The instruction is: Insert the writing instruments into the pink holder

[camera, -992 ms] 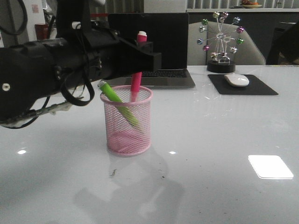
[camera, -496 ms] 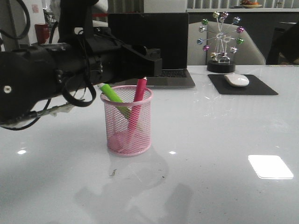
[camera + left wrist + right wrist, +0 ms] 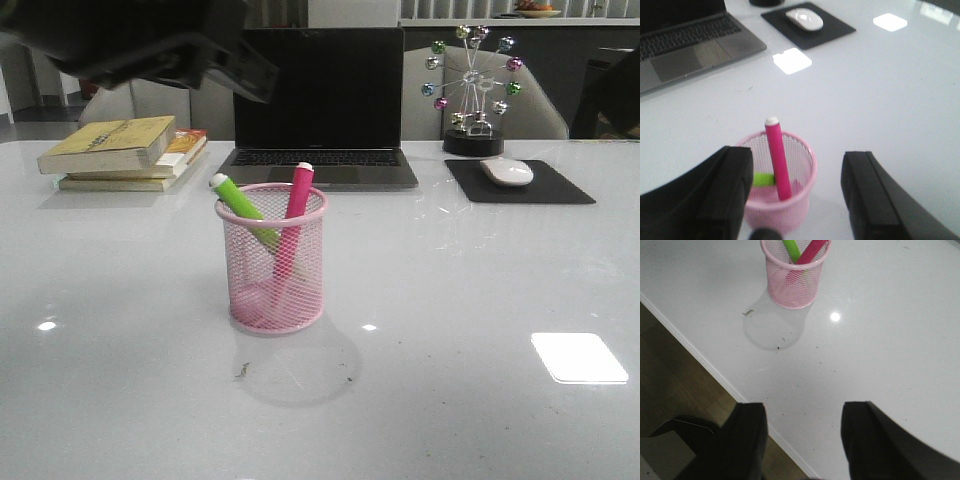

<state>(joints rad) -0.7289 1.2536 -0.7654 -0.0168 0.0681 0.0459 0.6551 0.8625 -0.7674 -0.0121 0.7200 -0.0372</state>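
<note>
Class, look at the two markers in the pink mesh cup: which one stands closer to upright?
The hot pink marker stands closer to upright, its white tip just above the pink holder's rim. The green marker slants much more, leaning toward the left.

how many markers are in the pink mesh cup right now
2. The bright green marker leans toward the left side of the round pink wire-mesh cup; the hot pink marker stands just right of it, white tip up. Both are inside, and none lie on the table.

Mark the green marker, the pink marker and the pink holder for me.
green marker (image 3: 236,199), front view, on its green body above the rim.
pink marker (image 3: 297,194), front view, on its upper shaft.
pink holder (image 3: 275,285), front view, on its mesh wall.
</note>
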